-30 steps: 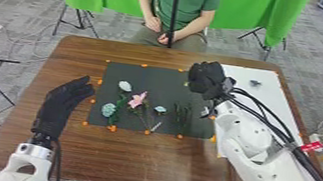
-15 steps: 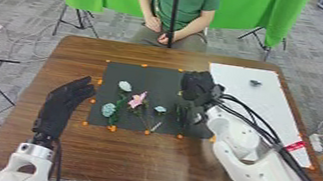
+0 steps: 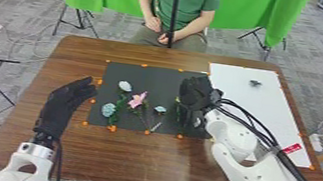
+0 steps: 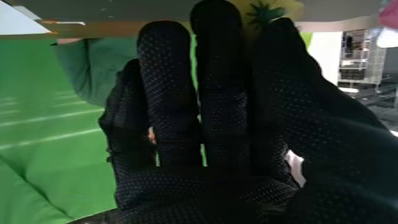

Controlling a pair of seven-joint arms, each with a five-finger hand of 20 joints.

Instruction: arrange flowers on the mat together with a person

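Note:
My left hand is at the left of the dark mat, its fingers straight. Over the mat's right part is my right hand, pointing away from the robot. On the mat lie a white flower, a pink flower, a small light-blue flower and a pale blue-green flower. In the right wrist view, the right hand has straight fingers. Behind its fingertips and thumb tip shows a yellow flower with a green middle, partly hidden by them.
A white board covers the table's right side, partly under the right arm, with a small dark object on it. Orange bits line the mat's edges. Across the brown table sits a person, hands resting in the lap.
My right hand has moved down toward the table, staying over the mat's right part. The left hand, the flowers and the person's hands have stayed put.

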